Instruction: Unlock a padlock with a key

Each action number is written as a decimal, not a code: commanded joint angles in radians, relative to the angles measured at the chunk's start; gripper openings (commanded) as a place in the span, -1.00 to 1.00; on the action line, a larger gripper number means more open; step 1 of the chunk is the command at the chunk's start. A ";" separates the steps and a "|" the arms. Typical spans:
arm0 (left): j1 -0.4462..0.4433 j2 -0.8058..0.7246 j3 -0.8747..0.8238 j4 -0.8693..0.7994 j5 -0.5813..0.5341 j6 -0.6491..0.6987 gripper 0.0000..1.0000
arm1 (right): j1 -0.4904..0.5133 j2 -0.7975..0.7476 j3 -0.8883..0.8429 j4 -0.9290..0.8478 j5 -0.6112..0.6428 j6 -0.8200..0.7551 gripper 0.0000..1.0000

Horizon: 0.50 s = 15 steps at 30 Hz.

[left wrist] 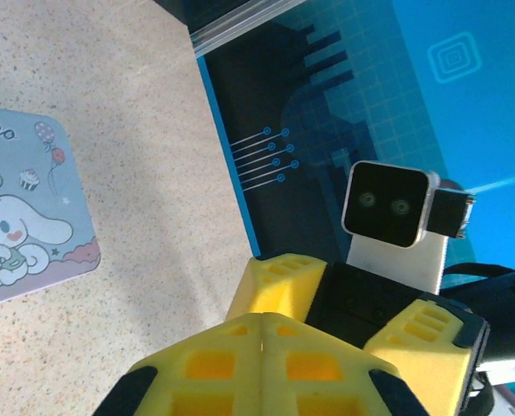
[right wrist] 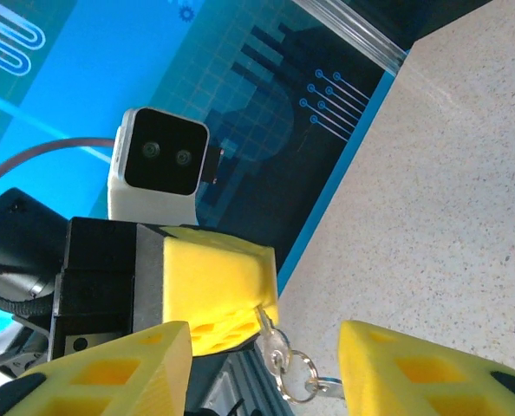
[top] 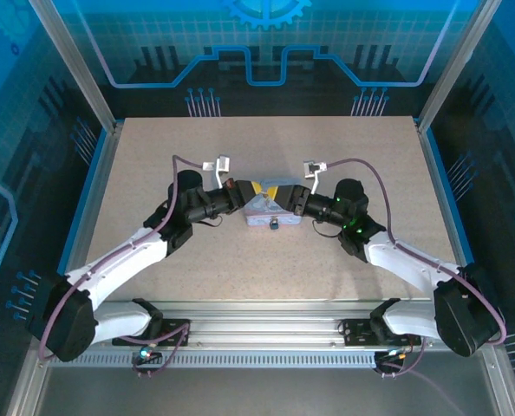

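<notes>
Yellow-fingered left gripper [left wrist: 262,334] is clamped on the key [right wrist: 275,347]; right gripper [right wrist: 264,355] — jaws apart, holding nothing — flanks it. Padlock [top: 275,224] sits at the near edge of the tin box [top: 259,212]; insertion and turning remain.

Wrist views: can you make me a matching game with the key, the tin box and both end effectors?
Things:
1. small silver metal key on rings
2. pale-blue cartoon-printed tin box
3. left end effector
4. right end effector

States:
A. open, yellow fingers apart
B. lying on the speckled beige table
C. shut, pinching something
D. poking out of a yellow grip

Pairs: 1-D, 2-B, 3-C, 4-A
</notes>
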 commanded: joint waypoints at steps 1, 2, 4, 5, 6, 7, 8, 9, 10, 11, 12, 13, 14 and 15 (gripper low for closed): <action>-0.007 -0.034 -0.014 0.063 -0.020 -0.018 -1.00 | 0.010 0.006 -0.002 0.085 0.019 0.039 -0.01; -0.007 -0.034 -0.013 0.068 -0.020 -0.022 -1.00 | 0.015 0.011 -0.002 0.098 0.014 0.046 -0.03; -0.007 -0.034 -0.015 0.073 -0.019 -0.028 -1.00 | 0.021 0.021 0.002 0.115 0.010 0.054 -0.08; -0.007 -0.034 -0.018 0.080 -0.020 -0.030 -1.00 | 0.024 0.026 0.004 0.117 0.012 0.055 -0.09; -0.007 -0.034 -0.022 0.087 -0.019 -0.035 -1.00 | 0.027 0.028 0.006 0.119 0.013 0.055 -0.11; -0.007 -0.033 -0.023 0.094 -0.020 -0.040 -1.00 | 0.030 0.031 0.007 0.128 0.013 0.056 -0.13; -0.007 -0.034 -0.026 0.096 -0.021 -0.042 -1.00 | 0.031 0.035 0.010 0.132 0.012 0.059 -0.15; -0.007 -0.034 -0.028 0.098 -0.023 -0.043 -1.00 | 0.033 0.037 0.016 0.135 0.012 0.062 -0.17; -0.007 -0.034 -0.029 0.104 -0.022 -0.046 -1.00 | 0.037 0.040 0.021 0.137 0.009 0.062 -0.19; -0.007 -0.036 -0.030 0.106 -0.024 -0.045 -1.00 | 0.040 0.042 0.024 0.137 0.007 0.061 -0.21; -0.007 -0.036 -0.029 0.106 -0.025 -0.045 -1.00 | 0.042 0.044 0.025 0.138 0.006 0.061 -0.22; -0.007 -0.037 -0.030 0.106 -0.027 -0.046 -1.00 | 0.044 0.046 0.028 0.139 0.006 0.062 -0.24; -0.008 -0.038 -0.031 0.106 -0.029 -0.047 -1.00 | 0.047 0.047 0.028 0.142 0.007 0.063 -0.27; -0.007 -0.038 -0.031 0.106 -0.030 -0.047 -1.00 | 0.049 0.047 0.026 0.146 0.007 0.065 -0.30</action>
